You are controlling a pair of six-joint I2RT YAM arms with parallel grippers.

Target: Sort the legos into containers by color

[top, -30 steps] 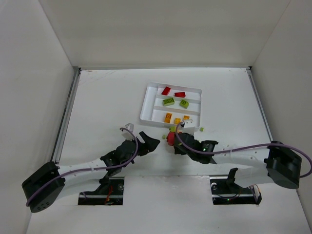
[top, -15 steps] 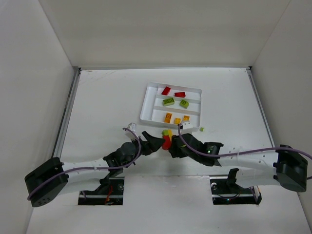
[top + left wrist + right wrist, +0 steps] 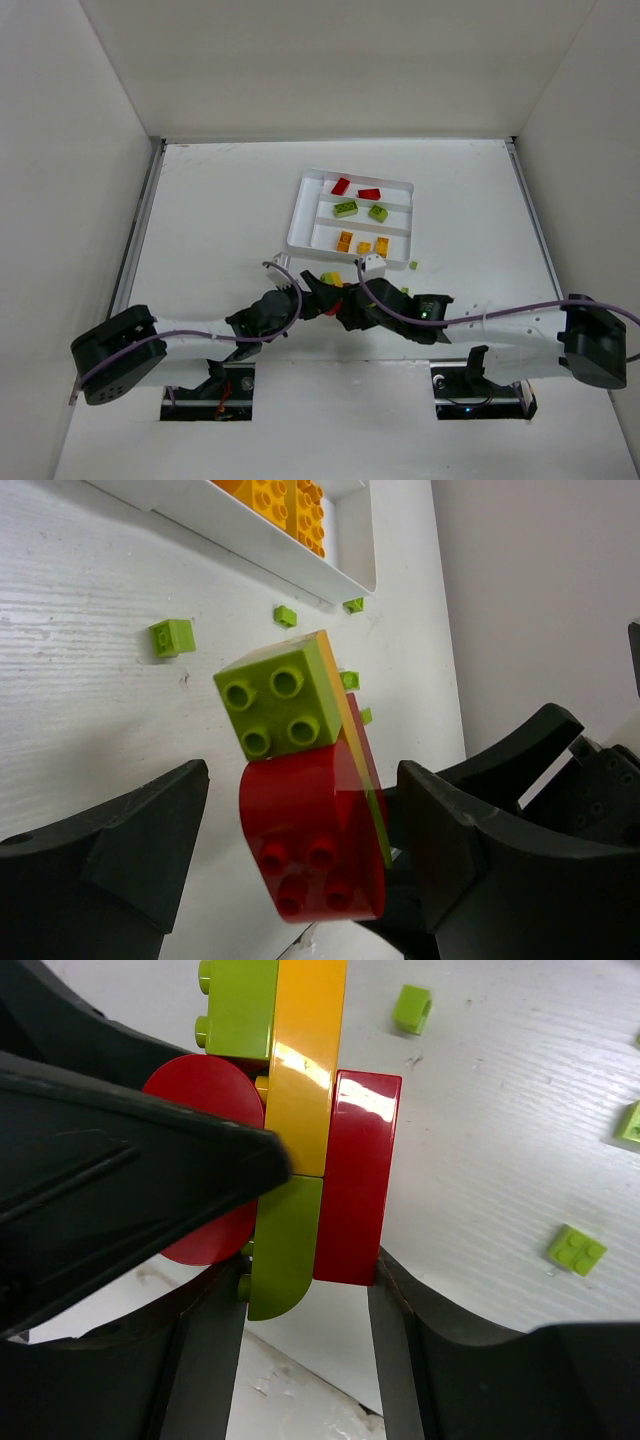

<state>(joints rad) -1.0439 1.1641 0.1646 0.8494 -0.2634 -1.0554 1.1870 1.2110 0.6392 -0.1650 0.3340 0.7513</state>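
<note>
From above, the two arms meet just short of the white tray [image 3: 297, 212], and a clump of legos [image 3: 331, 282] is caught between the left pincer [image 3: 315, 290] and the right pincer [image 3: 345, 300], lifted a little off the surface [image 3: 210, 220]. The step looks like pulling this mixed clump apart so each colour can go to its own slot. It would go best low over the surface and near the tray, so that a piece which snaps free does not fly far. In the left wrist view the left pincer [image 3: 300, 780] stands apart, one finger on each side of the clump. There is bare surface between the left finger and the red rounded brick [image 3: 315, 850], which sits under a green square brick [image 3: 280, 710]. It should close on that studded outer layer alone, squarely on the sides, then peel with a slight twist instead of a straight tug. Small green studs [image 3: 172, 637] lie loose beyond, toward the tray. In the right wrist view the right pincer [image 3: 305, 1275] is clamped on the lower end of the clump, across a rounded green piece [image 3: 285, 1250] and a red flat brick [image 3: 355, 1180], with a yellow plate [image 3: 305, 1070] running up between the layers. A left finger [image 3: 130, 1160] reaches in against the red round face.
</note>
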